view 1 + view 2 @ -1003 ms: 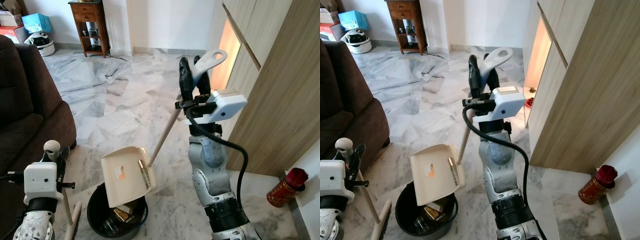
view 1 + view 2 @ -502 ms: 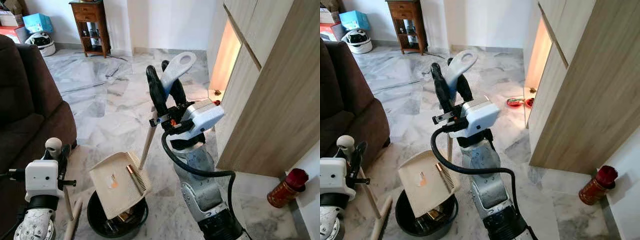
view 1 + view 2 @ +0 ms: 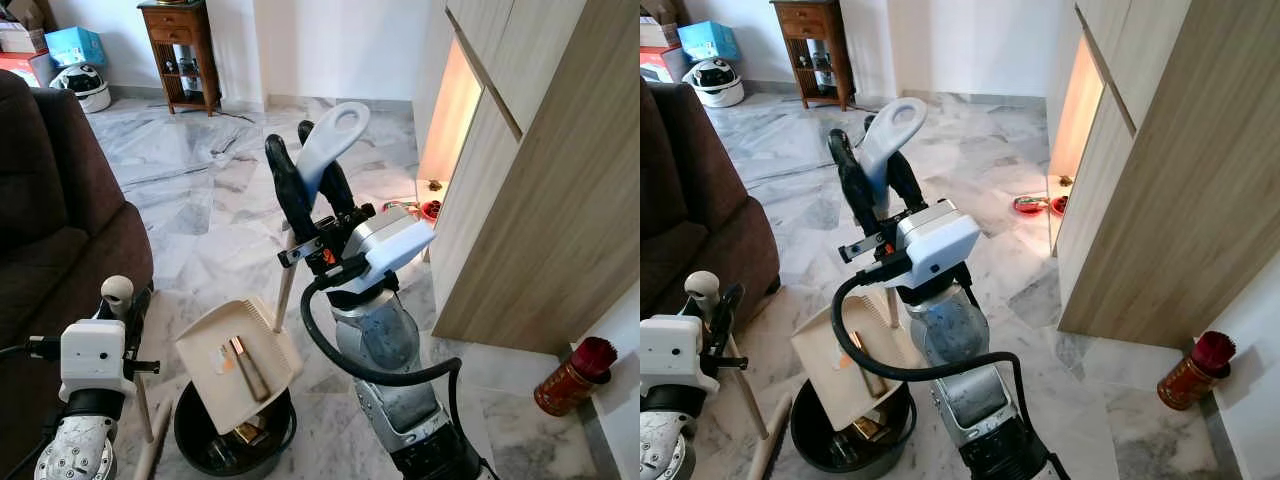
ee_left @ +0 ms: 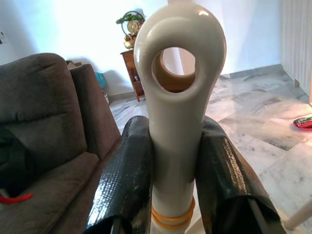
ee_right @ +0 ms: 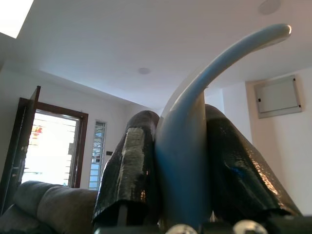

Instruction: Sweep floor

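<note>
The right hand (image 3: 312, 175), pinching the cream long-handled plastic dustpan (image 3: 236, 362), has swung it flatter over the round black bin (image 3: 200, 440), so debris isn't dumped yet. Beside the bin, the left hand (image 4: 174, 170) stays clamped on the cream broom handle (image 4: 178, 97).
</note>
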You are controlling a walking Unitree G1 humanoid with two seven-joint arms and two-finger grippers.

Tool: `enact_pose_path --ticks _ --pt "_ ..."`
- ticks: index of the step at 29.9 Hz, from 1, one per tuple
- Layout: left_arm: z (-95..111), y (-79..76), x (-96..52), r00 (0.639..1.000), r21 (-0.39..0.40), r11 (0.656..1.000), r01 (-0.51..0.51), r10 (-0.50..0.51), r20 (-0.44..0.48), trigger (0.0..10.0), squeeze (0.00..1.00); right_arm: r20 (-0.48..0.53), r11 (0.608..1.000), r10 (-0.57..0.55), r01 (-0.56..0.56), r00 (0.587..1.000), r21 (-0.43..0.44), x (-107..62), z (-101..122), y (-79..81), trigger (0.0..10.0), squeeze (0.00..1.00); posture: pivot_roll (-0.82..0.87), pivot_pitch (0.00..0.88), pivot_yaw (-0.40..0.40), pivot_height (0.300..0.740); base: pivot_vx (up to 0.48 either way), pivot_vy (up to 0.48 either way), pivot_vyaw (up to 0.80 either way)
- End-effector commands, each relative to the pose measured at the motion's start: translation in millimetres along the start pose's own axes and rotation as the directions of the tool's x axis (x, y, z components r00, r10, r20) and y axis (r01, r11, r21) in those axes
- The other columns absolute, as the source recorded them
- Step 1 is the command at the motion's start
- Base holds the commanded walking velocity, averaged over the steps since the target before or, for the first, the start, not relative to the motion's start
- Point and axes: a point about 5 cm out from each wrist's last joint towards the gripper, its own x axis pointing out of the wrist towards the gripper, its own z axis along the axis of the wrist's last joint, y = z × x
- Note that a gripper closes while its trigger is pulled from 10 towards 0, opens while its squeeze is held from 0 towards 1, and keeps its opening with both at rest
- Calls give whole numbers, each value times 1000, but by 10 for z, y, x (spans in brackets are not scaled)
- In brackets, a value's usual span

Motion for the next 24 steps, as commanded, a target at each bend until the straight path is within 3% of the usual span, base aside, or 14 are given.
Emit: enact_pose_path --ticks 1,5,9,13,16,19,24 --pt "72 10 31 999 41 999 12 -14 48 10000 0 131 999 -13 8 991 33 109 222 85 10000 0 148 0 19 740 0 0 0" --pt "62 2 24 999 42 999 14 -16 43 10000 0 118 1000 -8 6 993 14 99 205 78 10000 0 144 0 20 740 0 0 0" --pt "51 -12 18 999 41 999 18 -20 40 10000 0 115 998 19 -12 993 -60 84 188 66 10000 0 144 0 20 740 0 0 0" --pt "47 -32 12 999 44 999 27 -28 38 10000 0 137 966 89 -52 987 -255 59 204 74 10000 0 142 0 21 740 0 0 0" --pt "47 -47 5 999 49 998 34 -35 36 10000 0 146 947 109 -58 983 -315 46 214 84 10000 0 141 0 21 740 0 0 0" --pt "34 -66 -23 999 49 998 37 -38 30 10000 0 154 873 196 -101 968 -478 9 226 135 10000 0 140 0 21 740 0 0 0" --pt "30 -80 -43 999 50 998 41 -42 25 10000 0 141 875 151 -66 978 -480 0 182 84 10000 0 141 0 19 740 0 0 0"
